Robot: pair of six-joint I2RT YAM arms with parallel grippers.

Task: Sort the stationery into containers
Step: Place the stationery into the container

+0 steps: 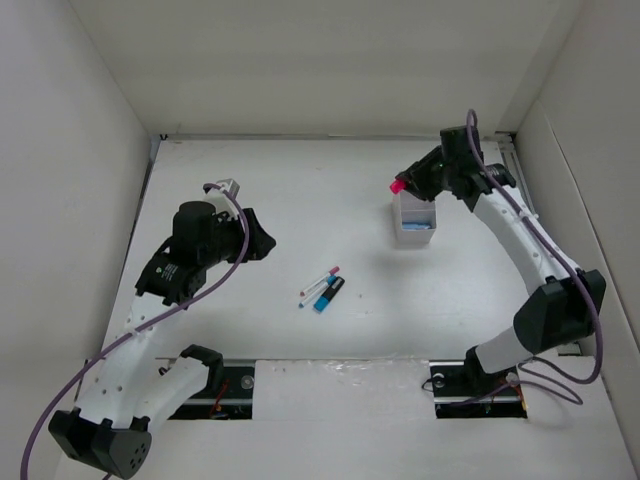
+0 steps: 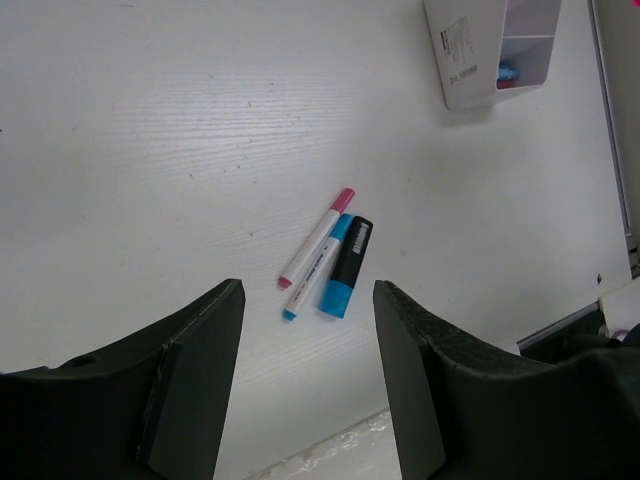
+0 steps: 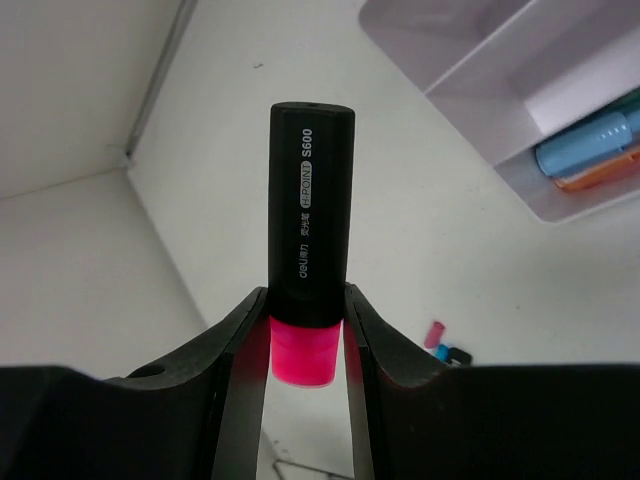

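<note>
My right gripper is shut on a black marker with a pink end, held above the far-left corner of the white divided box. Blue and orange pieces lie in one compartment. On the table lie a black marker with a blue end, a white pen with pink cap and a white pen with blue cap, side by side. My left gripper is open and empty, hovering left of them.
White walls enclose the table on the left, back and right. The box also shows in the left wrist view at the top right. A metal rail with the arm bases runs along the near edge.
</note>
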